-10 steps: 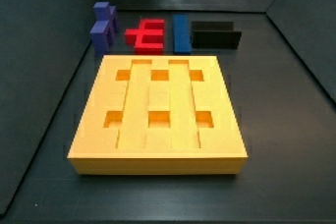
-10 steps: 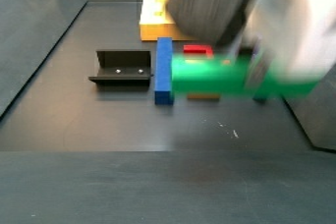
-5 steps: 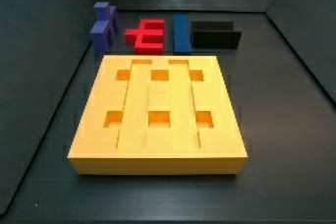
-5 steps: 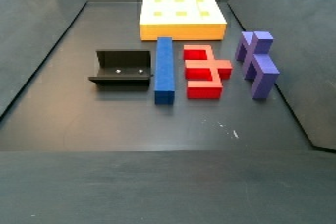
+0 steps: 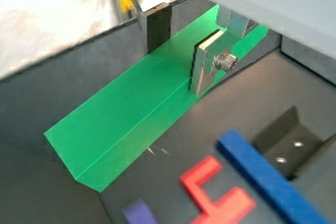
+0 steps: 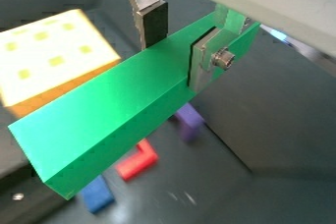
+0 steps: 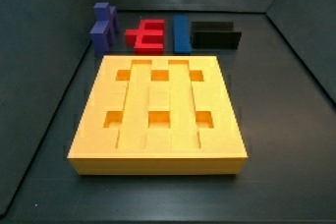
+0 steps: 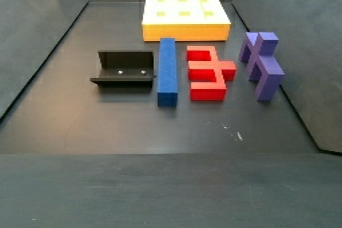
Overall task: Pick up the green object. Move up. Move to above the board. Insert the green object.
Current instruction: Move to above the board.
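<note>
Wrist views both show the pincer [image 5: 182,43] clamped across the long matte green rectangular bar [image 5: 132,115], its flat silver plates with dark pads pressing the bar's 2 long sides near the middle, so both ends jut free. Gripping across the narrow width likely keeps the bar level for lowering into the board. The bar hangs well above the dark desk [image 8: 147,132]; neither side view shows bar or pincer.

On the desk, the large yellow-orange ribbed slab with 6 square holes [image 7: 157,113] lies flat, every hole empty. At its 12 o'clock in a side view stand the purple blocks [image 7: 102,28], the red stepped block [image 7: 148,35], the blue bar [image 7: 182,32] and the dark L-shaped fixture [image 7: 215,34], which holds nothing.
</note>
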